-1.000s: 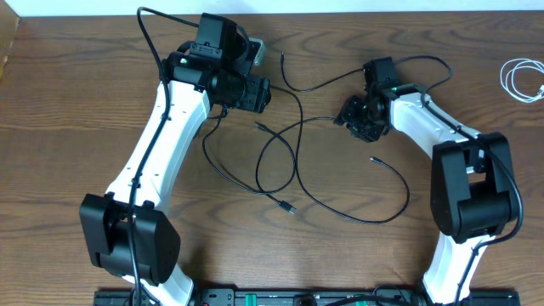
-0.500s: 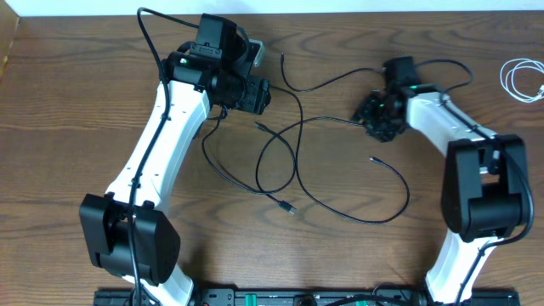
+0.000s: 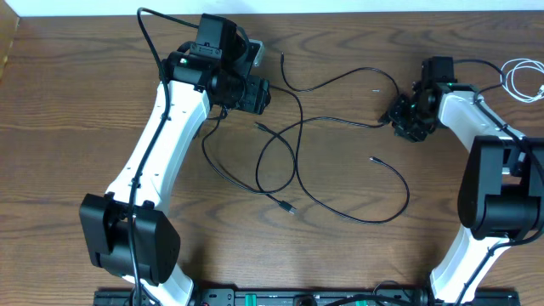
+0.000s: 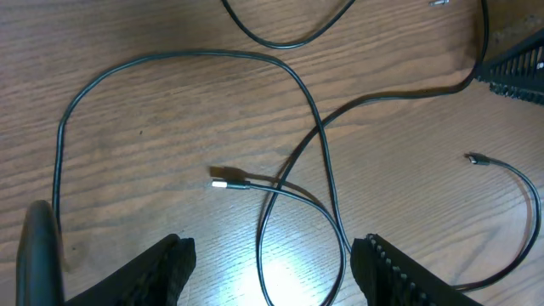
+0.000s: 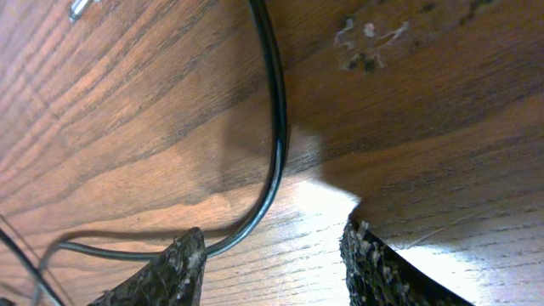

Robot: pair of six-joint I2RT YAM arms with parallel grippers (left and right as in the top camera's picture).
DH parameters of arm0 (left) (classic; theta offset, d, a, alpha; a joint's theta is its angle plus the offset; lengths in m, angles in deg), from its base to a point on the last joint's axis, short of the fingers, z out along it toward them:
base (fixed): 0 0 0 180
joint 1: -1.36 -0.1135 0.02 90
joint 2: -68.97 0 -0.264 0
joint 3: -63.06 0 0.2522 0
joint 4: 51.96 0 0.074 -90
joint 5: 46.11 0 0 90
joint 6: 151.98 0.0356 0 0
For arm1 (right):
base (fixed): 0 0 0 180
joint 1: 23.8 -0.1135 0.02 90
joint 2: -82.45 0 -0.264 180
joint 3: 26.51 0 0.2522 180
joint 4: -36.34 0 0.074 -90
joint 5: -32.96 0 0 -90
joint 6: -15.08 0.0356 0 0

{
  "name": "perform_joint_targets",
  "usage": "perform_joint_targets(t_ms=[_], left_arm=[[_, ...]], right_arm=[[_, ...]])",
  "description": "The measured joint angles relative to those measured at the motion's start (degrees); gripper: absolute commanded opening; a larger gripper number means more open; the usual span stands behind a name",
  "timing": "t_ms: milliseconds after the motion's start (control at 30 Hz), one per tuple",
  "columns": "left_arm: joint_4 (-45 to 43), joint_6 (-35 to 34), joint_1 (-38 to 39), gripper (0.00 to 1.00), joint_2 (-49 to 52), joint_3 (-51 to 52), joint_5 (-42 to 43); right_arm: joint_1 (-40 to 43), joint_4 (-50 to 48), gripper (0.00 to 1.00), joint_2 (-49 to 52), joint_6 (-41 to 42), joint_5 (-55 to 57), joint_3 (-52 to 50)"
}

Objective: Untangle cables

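Overhead view, white arms point(image 3: 170, 127) stretched forward, right claw point(image 5: 272, 263) spread, thin black cable point(image 5: 276, 127) touching one finger point(image 5: 170, 272), left claw point(image 4: 272, 268) spread over cable loops point(image 4: 195, 55).

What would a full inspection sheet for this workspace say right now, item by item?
Surface: wooden table, brown grain, a scuffed patch in the right wrist view.
Job's things: black cables loose and crossing mid-table; white cable coiled at the right edge, apart from them.
Clutter: a small silvery bit on the table.
Grippers: left gripper fingers apart, holding nothing, above a cable crossing; right gripper fingers apart, one black cable curving to one finger.
Cables: arm wiring loops off the left arm.
Surroundings: pale strip along the far edge; dark rail at the near edge.
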Motion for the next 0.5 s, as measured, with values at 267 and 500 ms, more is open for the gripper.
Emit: perform_joint_targets(t_ms=[267, 500], left_arm=[[0.02, -0.79, 0.00, 0.65, 0.00, 0.00, 0.00], [0.61, -1.49, 0.00, 0.65, 0.00, 0.00, 0.00]], right_arm=[[-4.70, -4.28, 0.49, 2.97, -2.21, 4.35, 2.67], [-9.86, 0.59, 0.41, 3.34, -3.34, 20.50, 3.61]])
